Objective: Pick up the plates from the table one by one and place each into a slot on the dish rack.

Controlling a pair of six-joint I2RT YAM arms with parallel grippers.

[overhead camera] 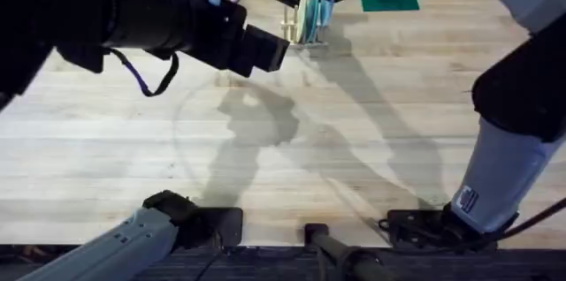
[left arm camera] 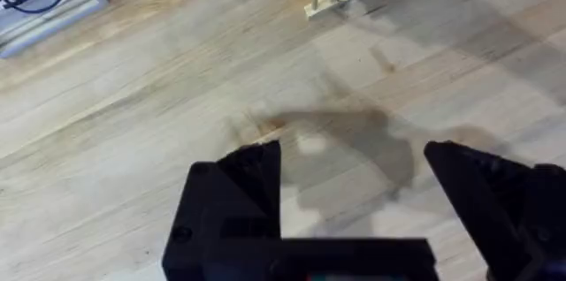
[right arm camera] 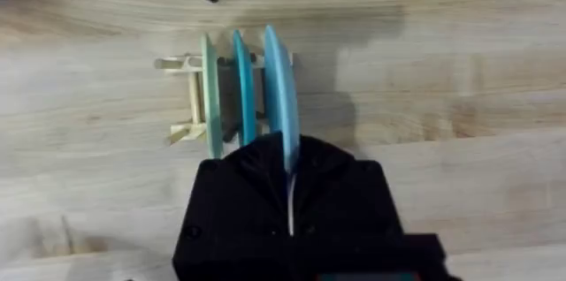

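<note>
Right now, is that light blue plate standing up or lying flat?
Standing on edge. The light blue plate sits upright in the dish rack beside two other plates, gripped by the right gripper.

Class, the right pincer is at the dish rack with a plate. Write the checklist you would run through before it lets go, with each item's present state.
1. Light blue plate stands upright on edge in the dish rack: ok.
2. It sits beside the teal plate, apart from it: ok.
3. Cream plate is also racked upright: ok.
4. Right pincer grips the blue plate's rim: ok.
5. Blue plate is seated between dowels: cannot tell.
6. Left pincer is open, away from the rack: ok.
</note>
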